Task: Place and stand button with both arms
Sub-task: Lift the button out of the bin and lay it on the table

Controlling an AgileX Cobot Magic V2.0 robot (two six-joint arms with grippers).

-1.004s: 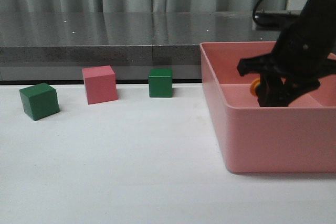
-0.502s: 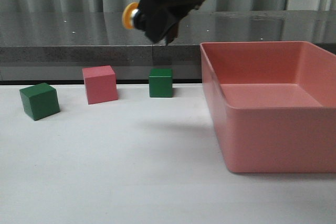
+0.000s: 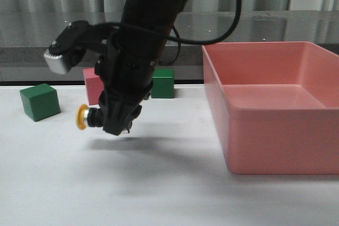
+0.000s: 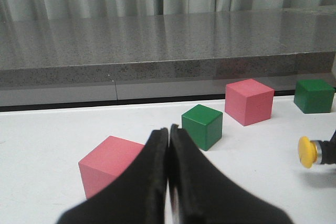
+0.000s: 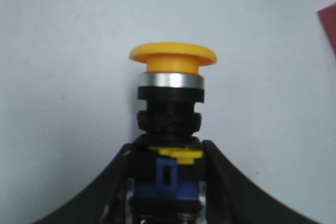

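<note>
The button (image 3: 86, 117) has a yellow mushroom cap, a silver ring, a black body and a blue base. My right gripper (image 3: 115, 123) is shut on its base and holds it sideways just above the white table, cap pointing left. In the right wrist view the button (image 5: 172, 98) sits between the fingers (image 5: 110, 182), cap away from the camera. In the left wrist view its cap (image 4: 306, 152) shows at the right edge. My left gripper (image 4: 169, 135) is shut and empty, well above the table near a pink cube (image 4: 110, 163).
A green cube (image 3: 39, 101), a pink cube (image 3: 94, 83) partly behind the arm, and a second green cube (image 3: 163, 82) stand along the back of the table. A large pink bin (image 3: 275, 125) fills the right side. A grey ledge (image 3: 79, 54) runs behind.
My right arm lifted the button out of the pink bin, carried it left across the table, and lowered it close to the table surface near the cubes.
</note>
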